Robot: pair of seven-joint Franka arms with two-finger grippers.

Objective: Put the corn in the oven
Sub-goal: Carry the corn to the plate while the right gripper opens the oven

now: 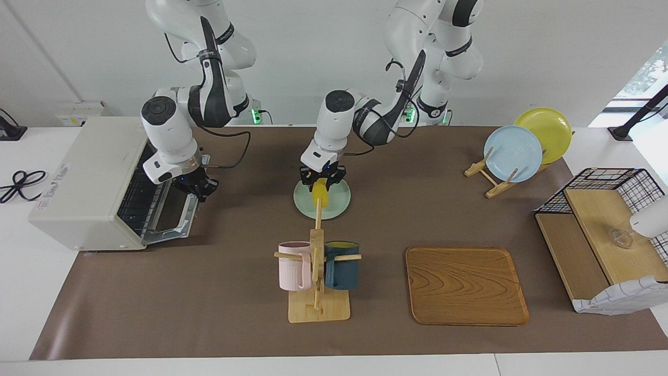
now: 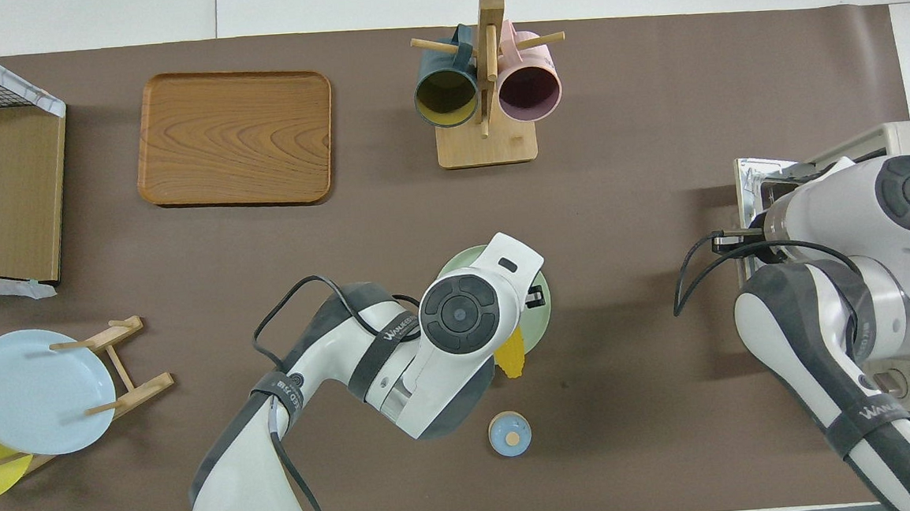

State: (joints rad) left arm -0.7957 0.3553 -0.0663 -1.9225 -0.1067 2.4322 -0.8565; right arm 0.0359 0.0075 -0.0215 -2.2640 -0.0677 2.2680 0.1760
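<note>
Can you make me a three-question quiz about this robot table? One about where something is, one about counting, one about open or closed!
1. Where is the bright yellow toy corn cob?
A. in the left gripper, over the pale green round plate
B. on the wooden tray
C. inside the oven

2. How many mugs hang on the wooden mug rack?
A. one
B. two
C. four

3. The boxy off-white toaster oven's door is:
A. shut
B. missing
C. open

Answers: 1 A, the left gripper is shut on the corn above the plate. 2 B, one pink, one dark blue. 3 C, the door hangs down by the right gripper.
</note>
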